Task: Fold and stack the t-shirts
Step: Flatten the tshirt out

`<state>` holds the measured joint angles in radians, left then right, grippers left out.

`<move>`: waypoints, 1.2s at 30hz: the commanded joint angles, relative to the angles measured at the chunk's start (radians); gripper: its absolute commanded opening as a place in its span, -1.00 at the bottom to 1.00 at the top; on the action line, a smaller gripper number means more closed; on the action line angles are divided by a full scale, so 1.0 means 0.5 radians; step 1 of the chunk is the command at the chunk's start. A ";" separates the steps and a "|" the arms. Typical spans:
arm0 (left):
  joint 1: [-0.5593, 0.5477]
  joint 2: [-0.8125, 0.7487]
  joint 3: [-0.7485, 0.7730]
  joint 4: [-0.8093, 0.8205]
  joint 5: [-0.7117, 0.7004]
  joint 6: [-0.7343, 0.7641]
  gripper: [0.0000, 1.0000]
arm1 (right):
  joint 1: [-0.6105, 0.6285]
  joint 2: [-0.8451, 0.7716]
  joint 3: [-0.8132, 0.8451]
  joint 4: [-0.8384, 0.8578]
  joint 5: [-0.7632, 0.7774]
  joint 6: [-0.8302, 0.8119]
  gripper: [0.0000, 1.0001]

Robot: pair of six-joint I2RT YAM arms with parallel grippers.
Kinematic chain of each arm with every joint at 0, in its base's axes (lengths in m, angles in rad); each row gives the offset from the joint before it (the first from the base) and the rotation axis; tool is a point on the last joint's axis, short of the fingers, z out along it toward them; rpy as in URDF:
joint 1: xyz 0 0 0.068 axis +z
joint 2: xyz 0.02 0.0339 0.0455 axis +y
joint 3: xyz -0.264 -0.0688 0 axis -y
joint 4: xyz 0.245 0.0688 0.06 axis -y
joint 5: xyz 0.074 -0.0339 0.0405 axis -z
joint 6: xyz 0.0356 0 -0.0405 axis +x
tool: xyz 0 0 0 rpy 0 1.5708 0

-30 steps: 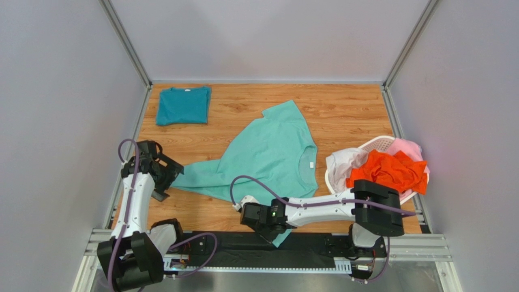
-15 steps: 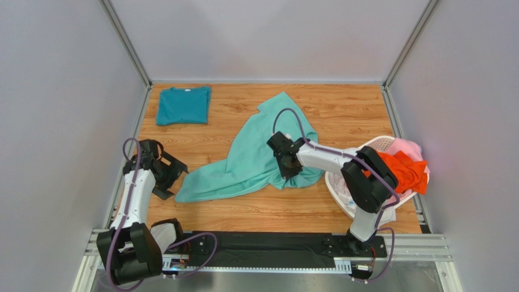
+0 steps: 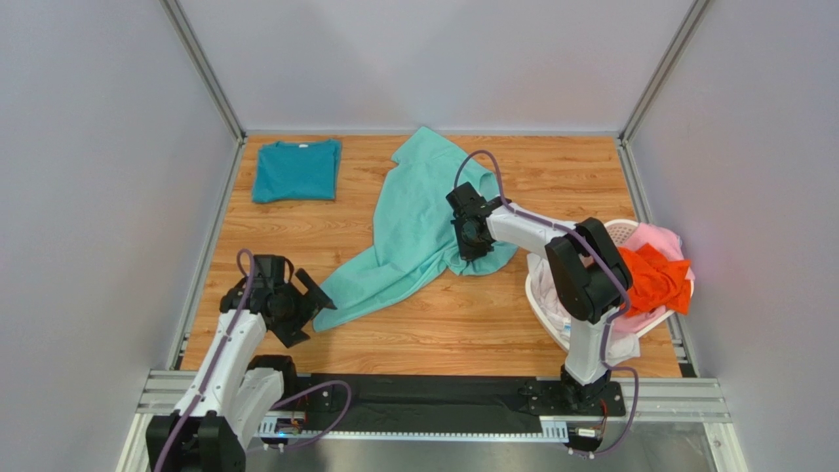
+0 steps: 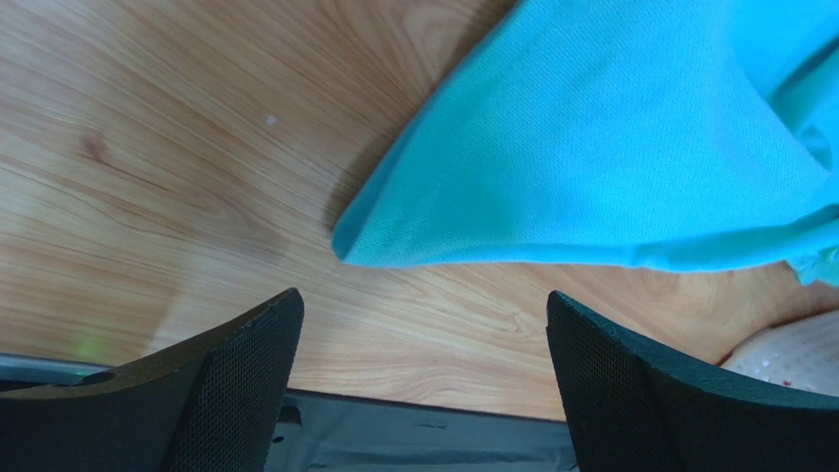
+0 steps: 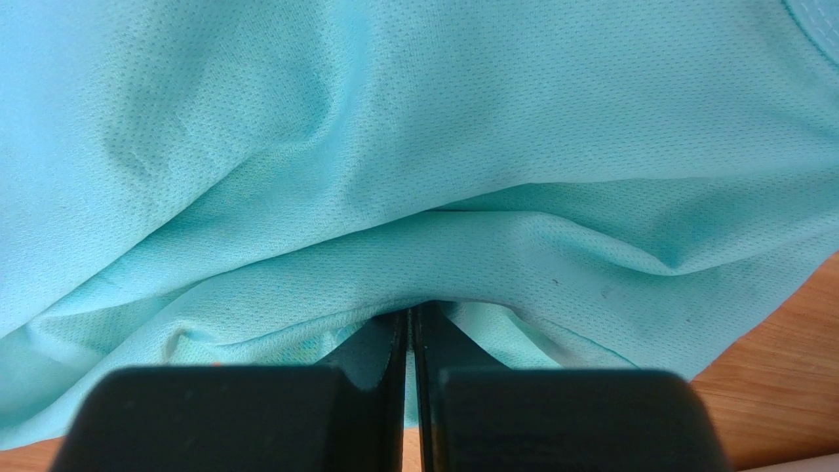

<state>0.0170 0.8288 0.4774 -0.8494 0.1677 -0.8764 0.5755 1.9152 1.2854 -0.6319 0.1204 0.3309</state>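
The light mint-aqua t-shirt point(image 3: 414, 221) lies crumpled across the middle of the wooden table, running from the far edge down to a corner at the near left. My right gripper point(image 3: 471, 239) is shut on a fold of it point(image 5: 414, 246) at its right side. My left gripper point(image 3: 313, 313) is open and empty, just left of the shirt's near corner point(image 4: 591, 187), not touching it. The darker teal t-shirt point(image 3: 295, 169) lies folded at the far left. Orange point(image 3: 655, 278), pink point(image 3: 658, 238) and white point(image 3: 549, 295) t-shirts sit in the basket.
The white plastic laundry basket point(image 3: 615, 232) stands at the right edge of the table, its rim also showing in the left wrist view point(image 4: 788, 354). Grey walls and metal frame posts close in the table on three sides. The black rail point(image 3: 414, 398) runs along the near edge.
My right gripper has carried the mint shirt's near edge up from the front of the table to the far middle, bunching it. My left gripper stayed open and moved a little nearer.
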 commanded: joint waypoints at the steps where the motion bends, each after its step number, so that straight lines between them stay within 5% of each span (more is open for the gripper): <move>1: -0.129 -0.032 -0.016 -0.022 0.021 -0.112 0.96 | 0.003 -0.075 -0.046 0.040 -0.050 -0.021 -0.99; 11: -0.144 -0.133 -0.102 -0.099 -0.154 -0.146 0.15 | 0.006 -0.201 -0.184 0.058 -0.035 0.031 -0.98; 17: -0.144 -0.029 -0.090 -0.038 -0.237 -0.122 -0.05 | 0.006 -0.250 -0.230 0.070 -0.044 0.041 -0.98; 36: -0.144 0.190 -0.028 0.122 -0.271 -0.048 -0.02 | 0.006 -0.287 -0.276 0.067 -0.044 0.032 -0.98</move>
<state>-0.0521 0.9386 0.4389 -0.8234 0.0345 -0.9230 0.5755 1.8149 1.1580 -0.6159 0.1024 0.3431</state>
